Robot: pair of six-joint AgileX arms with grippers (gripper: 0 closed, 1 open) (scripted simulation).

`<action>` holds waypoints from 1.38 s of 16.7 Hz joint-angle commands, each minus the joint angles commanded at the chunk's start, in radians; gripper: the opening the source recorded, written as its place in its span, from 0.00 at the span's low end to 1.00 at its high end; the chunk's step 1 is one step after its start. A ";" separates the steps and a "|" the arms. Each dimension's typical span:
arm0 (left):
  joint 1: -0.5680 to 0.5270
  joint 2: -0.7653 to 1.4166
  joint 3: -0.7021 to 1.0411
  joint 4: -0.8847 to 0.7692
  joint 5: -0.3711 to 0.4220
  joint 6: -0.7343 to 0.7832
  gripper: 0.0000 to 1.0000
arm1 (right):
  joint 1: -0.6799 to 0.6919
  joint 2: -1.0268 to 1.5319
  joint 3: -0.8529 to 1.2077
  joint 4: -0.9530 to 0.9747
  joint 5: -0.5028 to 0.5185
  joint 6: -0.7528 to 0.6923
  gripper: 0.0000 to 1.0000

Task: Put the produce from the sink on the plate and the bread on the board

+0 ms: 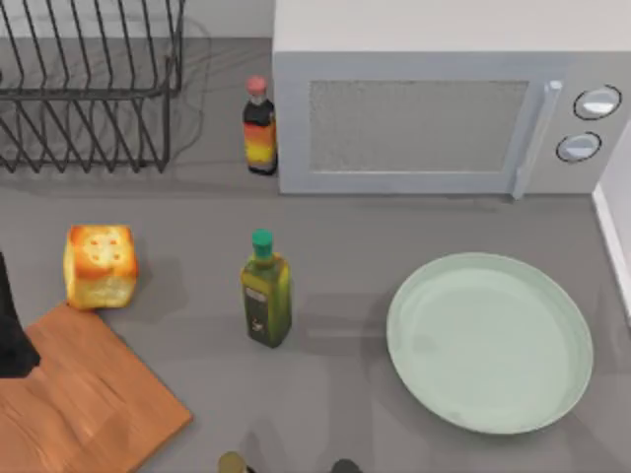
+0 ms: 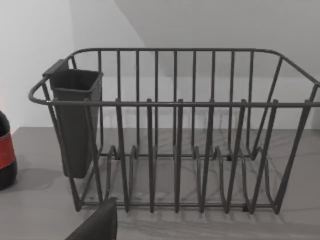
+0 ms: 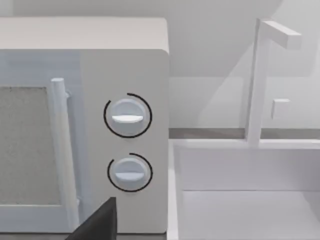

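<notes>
Left arm (image 1: 12, 335) is sitting at the far left edge of the table, a dark shape overlapping the left side of the board (image 1: 84, 404); can't tell how its fingers are standing. Its wrist camera is looking at the dish rack (image 2: 175, 135) with a dark cutlery cup (image 2: 75, 120) hanging at one end.

Board is lying at the near left corner, nothing on it. Bread (image 1: 100, 266) is sitting on the table just off the board's far corner, touching or nearly touching that edge, toasted top facing up. Dish rack (image 1: 94, 84) is standing at the far left, well apart from the bread.

Moving right: sauce bottle (image 1: 260, 126) with a red cap is standing far, just beside the microwave's (image 1: 434, 108) left side. Oil bottle (image 1: 266, 291) with a green cap is standing mid-table between bread and plate, apart from both.

Plate (image 1: 490, 342) is lying right of centre, near side, bare.

Right wrist camera is facing the microwave dials (image 3: 127, 117), with the white sink basin (image 3: 245, 195) and faucet (image 3: 262, 80) just to the microwave's right. Can't tell the right fingers' state. Produce isn't identifiable, so no location for it.
</notes>
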 joint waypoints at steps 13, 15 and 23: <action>0.000 0.000 0.000 0.000 0.000 0.000 1.00 | 0.000 0.000 0.000 0.000 0.000 0.000 1.00; 0.000 0.000 0.000 0.000 0.000 0.000 1.00 | -0.002 0.010 0.010 -0.007 0.000 -0.002 1.00; 0.000 0.000 0.000 0.000 0.000 0.000 1.00 | -0.067 0.466 0.391 -0.262 0.001 -0.063 1.00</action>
